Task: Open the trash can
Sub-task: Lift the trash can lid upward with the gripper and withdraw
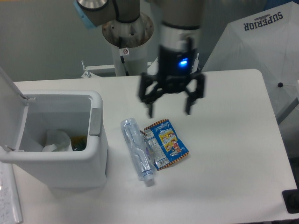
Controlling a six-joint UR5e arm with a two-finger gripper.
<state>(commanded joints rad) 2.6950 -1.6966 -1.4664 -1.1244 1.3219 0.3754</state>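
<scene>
The white boxy trash can (pixel 88 158) stands at the table's left. Its lid (pixel 11 105) is swung up and back on the left side, so the inside shows, with crumpled white waste (pixel 57 140) in it. A grey push tab (pixel 96 121) sits on its right rim. My gripper (pixel 169 111) hangs above the table's middle, to the right of the can and apart from it. Its two fingers are spread wide and hold nothing.
A clear plastic bottle (pixel 136 149) lies on the table just right of the can. A blue and yellow snack packet (pixel 166 143) lies beside it, under the gripper. The robot base (pixel 127 37) stands at the back. A white cloth (pixel 271 51) is at the right.
</scene>
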